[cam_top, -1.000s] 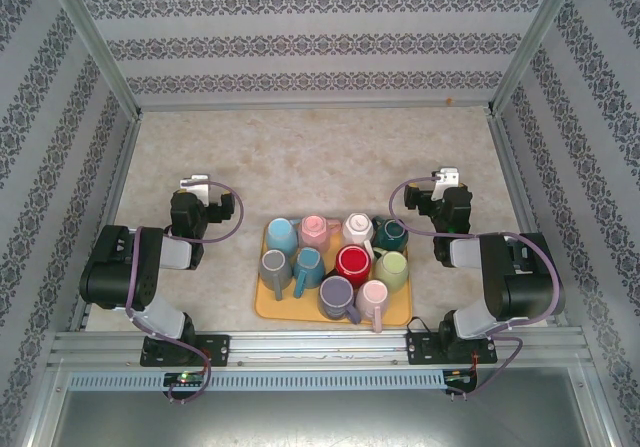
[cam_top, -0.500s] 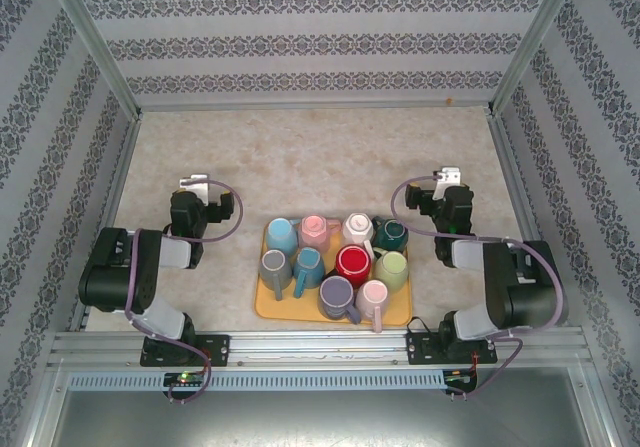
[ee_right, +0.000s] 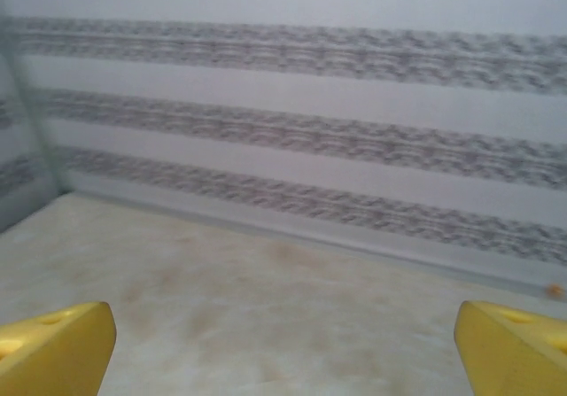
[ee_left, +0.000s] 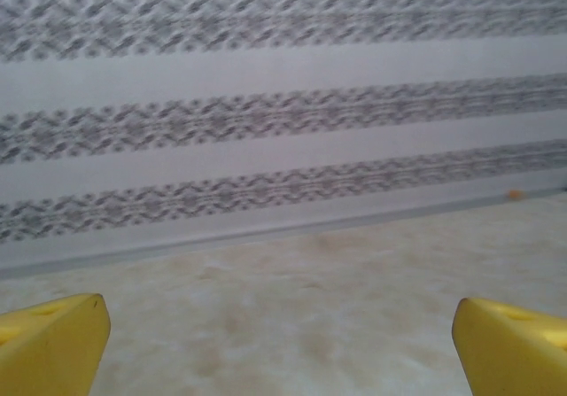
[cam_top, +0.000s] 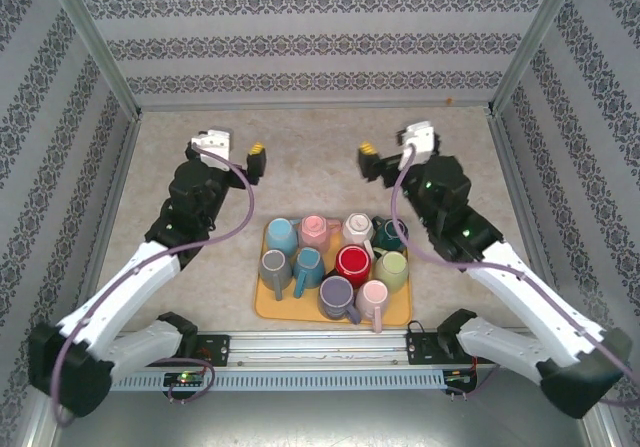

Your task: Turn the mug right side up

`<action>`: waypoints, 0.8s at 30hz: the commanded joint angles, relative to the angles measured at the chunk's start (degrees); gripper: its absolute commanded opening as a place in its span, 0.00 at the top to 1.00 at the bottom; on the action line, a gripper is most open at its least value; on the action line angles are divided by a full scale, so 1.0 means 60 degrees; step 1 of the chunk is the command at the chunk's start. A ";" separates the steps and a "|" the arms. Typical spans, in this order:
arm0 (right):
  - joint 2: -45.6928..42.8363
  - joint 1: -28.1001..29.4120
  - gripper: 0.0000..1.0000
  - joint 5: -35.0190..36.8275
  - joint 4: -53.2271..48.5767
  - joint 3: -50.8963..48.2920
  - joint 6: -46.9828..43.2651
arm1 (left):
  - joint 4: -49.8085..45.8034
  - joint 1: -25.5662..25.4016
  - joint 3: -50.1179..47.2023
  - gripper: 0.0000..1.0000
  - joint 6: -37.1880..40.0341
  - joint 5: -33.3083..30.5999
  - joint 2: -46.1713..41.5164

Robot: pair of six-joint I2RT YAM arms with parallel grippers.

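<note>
Yellow tray (cam_top: 298,306) sits on the table (cam_top: 310,157) close to the arms' bases. All the mugs (cam_top: 352,263) stand packed together on it. From above I cannot tell which mug is upside down. The left tool (cam_top: 225,155) and the right tool (cam_top: 400,152) hang over the table past the tray, well apart from the mugs. Both tools are wide open, with their yellow fingertips (ee_left: 53,343) far apart.

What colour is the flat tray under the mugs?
The flat tray is yellow-orange, clearest in the top external view.
</note>
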 commanded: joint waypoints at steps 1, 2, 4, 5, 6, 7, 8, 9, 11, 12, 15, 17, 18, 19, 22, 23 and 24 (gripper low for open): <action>0.0143 0.1702 0.02 0.3018 -0.4700 0.1770 0.1308 | -0.5461 -0.0715 0.1470 0.00 -0.1740 -0.1955 -0.0409; 0.0341 0.1834 0.02 0.2793 -0.6041 0.2495 0.2112 | -0.7096 -0.0723 0.2115 0.00 -0.2508 -0.1862 -0.0287; 0.0383 0.1743 0.02 0.1330 -0.7621 0.3120 0.3141 | -0.8936 -0.0678 0.2913 0.00 -0.2412 -0.0428 -0.0029; 0.0121 0.1571 0.02 0.0397 -0.7352 0.2800 0.3218 | -0.9488 -0.0680 0.3057 0.00 -0.2507 0.0011 0.0012; -0.0224 0.1203 0.02 -0.0667 -0.6833 0.2298 0.3310 | -0.9703 -0.0669 0.2884 0.00 -0.3154 -0.0216 -0.0065; -0.0547 0.0610 0.02 -0.1868 -0.6350 0.1761 0.3524 | -0.9725 -0.0576 0.2584 0.00 -0.3728 -0.0234 -0.0272; -0.0632 0.0150 0.02 -0.2573 -0.6204 0.1527 0.3863 | -0.9609 -0.0447 0.2310 0.00 -0.3759 0.0226 -0.0522; -0.0459 0.0016 0.02 -0.2814 -0.6462 0.1603 0.4071 | -0.9600 -0.0403 0.2166 0.00 -0.3781 0.0412 -0.0684; 0.0398 0.0637 0.02 -0.2410 -0.7522 0.2045 0.4109 | -1.0062 -0.0391 0.2119 0.00 -0.4034 0.0051 -0.0716; 0.0726 0.1180 0.02 -0.1996 -0.7741 0.2116 0.4174 | -1.0291 -0.0397 0.2137 0.00 -0.4073 -0.0041 -0.0648; 0.1621 0.2424 0.02 -0.2034 -0.7582 0.2063 0.5041 | -1.0865 -0.0380 0.2095 0.00 -0.4278 -0.0679 -0.0554; 0.2386 0.3120 0.07 -0.2144 -0.7525 0.2252 0.5722 | -1.1044 -0.0382 0.1865 0.00 -0.4385 -0.1411 -0.0659; 0.2846 0.3374 0.09 -0.2145 -0.7658 0.2492 0.5929 | -1.1162 -0.0371 0.1772 0.00 -0.4529 -0.1821 -0.0701; 0.3472 0.3650 0.11 -0.2105 -0.7984 0.2907 0.6130 | -1.1224 -0.0381 0.1646 0.00 -0.4615 -0.2180 -0.0743; 0.5032 0.4460 0.14 -0.1757 -0.8591 0.4061 0.6425 | -1.1381 -0.0363 0.1479 0.01 -0.4765 -0.2713 -0.0806; 0.5490 0.4673 0.14 -0.1677 -0.8708 0.4434 0.6542 | -1.1447 -0.0362 0.1540 0.00 -0.4758 -0.2762 -0.0809; 0.5873 0.4811 0.14 -0.1618 -0.8832 0.4777 0.6636 | -1.1488 -0.0359 0.1592 0.00 -0.4718 -0.2814 -0.0823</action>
